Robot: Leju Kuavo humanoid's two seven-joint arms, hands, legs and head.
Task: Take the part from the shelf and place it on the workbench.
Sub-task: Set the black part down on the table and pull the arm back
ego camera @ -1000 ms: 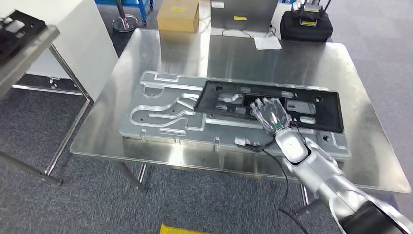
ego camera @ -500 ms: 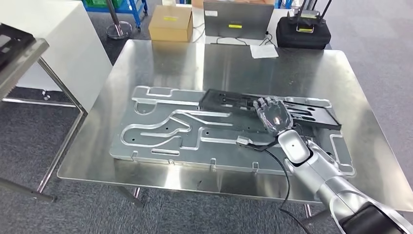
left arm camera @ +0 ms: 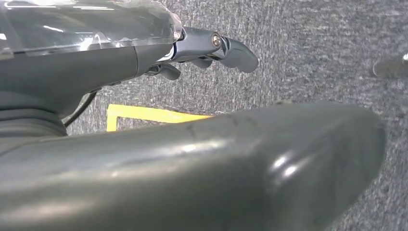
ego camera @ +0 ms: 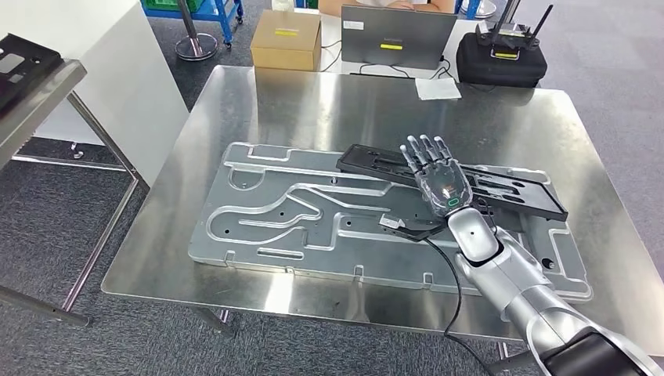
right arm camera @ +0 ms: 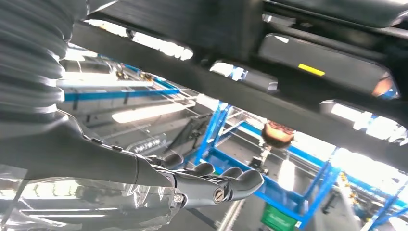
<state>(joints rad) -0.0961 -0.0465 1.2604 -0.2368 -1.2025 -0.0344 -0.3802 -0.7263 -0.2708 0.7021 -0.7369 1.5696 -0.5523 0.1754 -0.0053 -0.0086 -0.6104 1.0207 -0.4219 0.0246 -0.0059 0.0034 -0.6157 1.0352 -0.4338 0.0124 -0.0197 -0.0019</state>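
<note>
My right hand point(ego camera: 435, 175) is out over the workbench point(ego camera: 258, 102), fingers straight and spread, palm down over the black part point(ego camera: 509, 190). The part lies on the grey fixture plate point(ego camera: 282, 211) on the bench, long axis running across the bench from near centre out to my right, far-left end a bit raised or tilted by the look of it. Whether the fingers touch the part or hover just above, I cannot tell from the head view. They grip nothing I can see, so I judge the part is already set down and the step left is lifting the hand clear. Right hand is the nearer one by far. The left hand point(left arm camera: 211, 48) hangs by my side over grey carpet point(left arm camera: 312, 43) with a yellow floor mark point(left arm camera: 144, 113), fingers open and extended, holding nothing. The right wrist view adds the underside: fingers point(right arm camera: 216, 185) extended side by side, dark part point(right arm camera: 231, 94) close beside them, no wrap round its edge.
</note>
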